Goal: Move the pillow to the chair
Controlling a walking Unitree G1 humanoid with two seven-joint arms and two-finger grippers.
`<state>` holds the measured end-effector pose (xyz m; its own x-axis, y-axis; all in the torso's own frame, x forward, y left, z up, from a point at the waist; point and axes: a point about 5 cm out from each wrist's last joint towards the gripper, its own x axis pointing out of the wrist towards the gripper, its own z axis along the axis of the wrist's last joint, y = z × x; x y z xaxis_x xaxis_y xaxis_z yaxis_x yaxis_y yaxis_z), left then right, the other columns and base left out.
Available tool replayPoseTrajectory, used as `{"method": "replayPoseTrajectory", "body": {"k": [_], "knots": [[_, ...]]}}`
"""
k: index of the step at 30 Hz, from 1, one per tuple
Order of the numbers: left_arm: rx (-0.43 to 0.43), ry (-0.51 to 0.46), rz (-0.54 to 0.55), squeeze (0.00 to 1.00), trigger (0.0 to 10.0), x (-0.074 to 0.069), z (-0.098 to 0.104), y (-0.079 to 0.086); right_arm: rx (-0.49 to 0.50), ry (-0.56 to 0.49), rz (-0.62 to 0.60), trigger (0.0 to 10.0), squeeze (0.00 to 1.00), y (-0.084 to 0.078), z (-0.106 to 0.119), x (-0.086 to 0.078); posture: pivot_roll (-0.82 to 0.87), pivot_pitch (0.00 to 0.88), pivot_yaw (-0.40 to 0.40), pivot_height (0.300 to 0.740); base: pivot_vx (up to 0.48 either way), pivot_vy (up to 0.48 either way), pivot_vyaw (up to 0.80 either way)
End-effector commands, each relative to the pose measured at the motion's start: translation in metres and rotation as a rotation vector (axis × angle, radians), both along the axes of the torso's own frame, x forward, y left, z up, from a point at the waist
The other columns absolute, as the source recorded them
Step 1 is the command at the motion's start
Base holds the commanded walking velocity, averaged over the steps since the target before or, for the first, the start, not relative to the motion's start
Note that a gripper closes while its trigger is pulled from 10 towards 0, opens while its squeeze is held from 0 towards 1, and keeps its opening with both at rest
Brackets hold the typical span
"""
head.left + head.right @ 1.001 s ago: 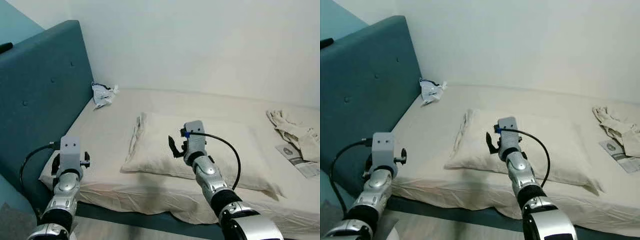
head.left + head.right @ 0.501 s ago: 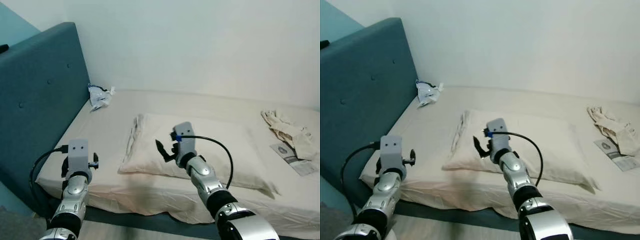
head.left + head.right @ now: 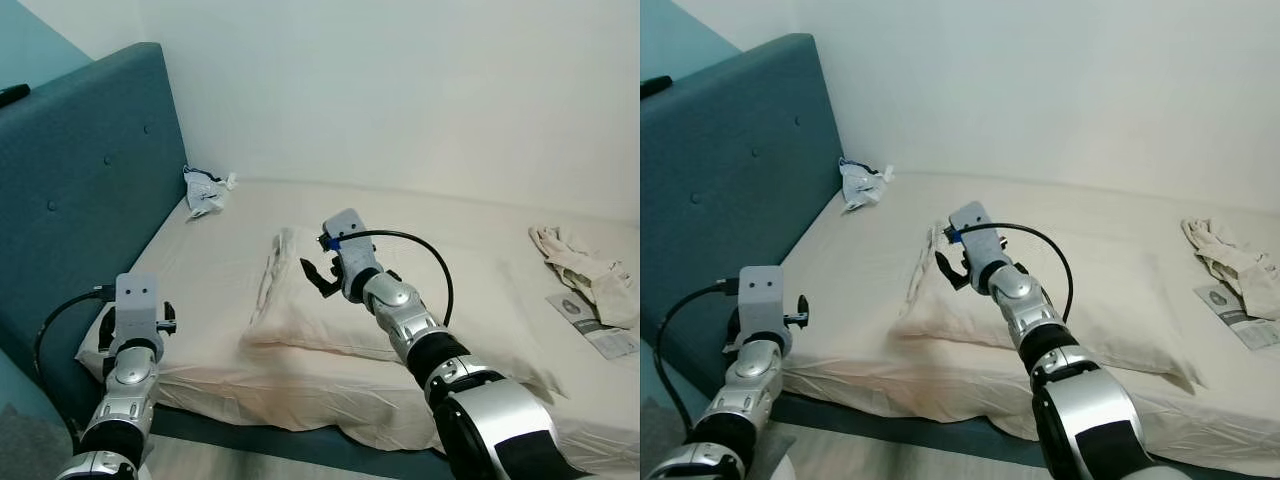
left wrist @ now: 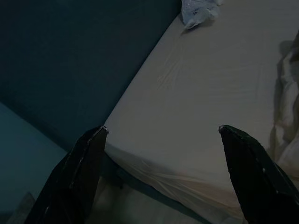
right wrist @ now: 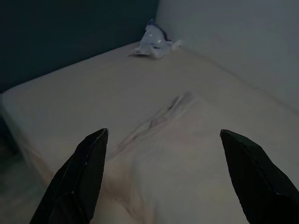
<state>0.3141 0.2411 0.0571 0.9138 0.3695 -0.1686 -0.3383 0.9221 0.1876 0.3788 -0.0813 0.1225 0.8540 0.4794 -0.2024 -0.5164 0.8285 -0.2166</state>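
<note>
**Right arm reaching over the pillow's near end**

The right gripper (image 3: 318, 277), two long black fingers on a silver arm, is now hanging above the left end of the cream fabric pillow (image 3: 440, 300), closer to its seamed, gathered edge than it was a second ago, when it was hovering nearer the pillow's front middle. In the right wrist view its fingers (image 5: 81, 179) are spread wide, with nothing between them, and the pillow's crumpled seam is lying in the gap. I judge this to be the approach to a grasp on that end; no contact is showing yet, so the carrying part of the task is still entirely ahead.

The pillow is lying flat on the beige-sheeted bed (image 3: 215, 265), beside the padded teal headboard (image 3: 90, 190). The left gripper (image 4: 161, 172) is waiting low at the bed's near corner, also spread and empty, well apart from the pillow.

The chair named in the task is nowhere in these views, so its direction cannot be judged. Both wrist views are dim, and the right one is blurred. A crumpled white-and-blue bag (image 3: 205, 190) is sitting by the headboard; a bundled pale cloth (image 3: 585, 265) and a printed paper sheet (image 3: 598, 325) are lying at the bed's far right, the sheet cut off by the frame edge.
</note>
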Motion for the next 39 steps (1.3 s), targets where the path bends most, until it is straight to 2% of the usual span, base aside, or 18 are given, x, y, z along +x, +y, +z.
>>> {"method": "replayPoseTrajectory", "body": {"k": [1,4,5,6,7,8,9,10,11,12,15,16,18,21,26,29,34,39], "knots": [[0.0,0.025,0.01,0.0,10.0,-0.002,-0.004,0.002,-0.022,0.041,0.018,10.0,0.0,0.001,-0.008,-0.003,0.07,0.0,-0.047,0.74,0.0,0.0,0.0],[0.001,0.047,-0.009,0.0,10.0,0.001,-0.004,-0.001,-0.042,0.05,0.011,10.0,0.0,-0.004,-0.01,-0.003,0.07,0.0,-0.043,0.74,0.0,0.0,0.0],[0.014,0.072,-0.033,0.0,10.0,0.004,-0.004,-0.003,-0.064,0.016,-0.038,10.0,0.0,-0.014,-0.007,0.0,0.07,0.0,-0.043,0.74,0.0,0.0,0.0],[0.014,0.072,-0.033,0.0,10.0,0.004,-0.004,-0.003,-0.064,0.016,-0.038,10.0,0.0,-0.014,-0.007,0.0,0.07,0.0,-0.043,0.74,0.0,0.0,0.0],[0.023,0.071,-0.043,0.0,10.0,0.006,-0.003,-0.004,-0.057,-0.035,-0.102,10.0,0.0,-0.022,-0.001,0.003,0.07,0.0,-0.043,0.74,0.0,0.0,0.0],[0.004,0.028,-0.059,0.0,10.0,0.009,0.003,-0.005,0.061,-0.148,-0.275,10.0,0.0,-0.044,0.018,0.011,0.07,0.0,-0.038,0.74,0.0,0.0,0.0],[0.004,0.028,-0.059,0.0,10.0,0.009,0.003,-0.005,0.061,-0.148,-0.275,10.0,0.0,-0.044,0.018,0.011,0.07,0.0,-0.038,0.74,0.0,0.0,0.0],[-0.043,-0.043,-0.076,0.0,10.0,0.015,0.014,-0.006,0.201,-0.236,-0.507,10.0,0.0,-0.088,0.028,0.01,0.04,0.0,-0.011,0.74,0.0,0.0,0.0],[-0.043,-0.043,-0.076,0.0,10.0,0.015,0.014,-0.006,0.201,-0.236,-0.507,10.0,0.0,-0.088,0.028,0.01,0.04,0.0,-0.011,0.74,0.0,0.0,0.0],[-0.058,-0.055,-0.077,0.0,10.0,0.016,0.016,-0.006,0.196,-0.242,-0.543,10.0,0.0,-0.1,0.023,0.006,0.04,0.0,-0.006,0.74,0.0,0.0,0.0],[-0.119,-0.031,-0.083,0.0,10.0,0.011,0.006,-0.013,0.106,-0.093,-0.551,10.0,0.0,-0.113,-0.025,-0.018,0.02,0.0,0.022,0.74,0.0,0.0,0.0],[-0.119,-0.031,-0.083,0.0,10.0,0.011,0.006,-0.013,0.106,-0.093,-0.551,10.0,0.0,-0.113,-0.025,-0.018,0.02,0.0,0.022,0.74,0.0,0.0,0.0],[-0.155,-0.035,-0.101,0.0,10.0,0.008,0.0,-0.021,0.117,-0.055,-0.558,10.0,0.0,-0.112,-0.047,-0.033,0.01,0.0,0.037,0.74,0.0,0.0,0.0],[-0.223,-0.033,-0.114,0.0,10.0,0.003,-0.009,-0.035,0.143,-0.003,-0.564,10.0,0.0,-0.101,-0.07,-0.05,0.01,0.0,0.041,0.74,0.0,0.0,0.0],[-0.268,-0.023,-0.162,0.0,10.0,0.001,-0.015,-0.049,0.145,0.057,-0.54,10.0,0.0,-0.085,-0.085,-0.059,0.01,0.0,0.035,0.74,0.0,0.0,0.0],[-0.281,-0.023,-0.172,0.0,10.0,0.004,-0.014,-0.052,0.14,0.052,-0.478,10.0,0.0,-0.073,-0.076,-0.05,0.02,0.0,0.025,0.74,0.0,0.0,0.0],[-0.242,0.032,-0.125,0.0,10.0,0.001,-0.02,-0.047,0.128,0.031,-0.434,10.0,0.0,-0.067,-0.054,-0.03,0.02,0.0,0.015,0.74,0.0,0.0,0.0],[-0.224,0.074,-0.103,0.0,10.0,-0.002,-0.025,-0.045,0.097,0.031,-0.383,10.0,0.0,-0.062,-0.04,-0.018,0.03,0.0,0.0,0.74,0.0,0.0,0.0]]}}
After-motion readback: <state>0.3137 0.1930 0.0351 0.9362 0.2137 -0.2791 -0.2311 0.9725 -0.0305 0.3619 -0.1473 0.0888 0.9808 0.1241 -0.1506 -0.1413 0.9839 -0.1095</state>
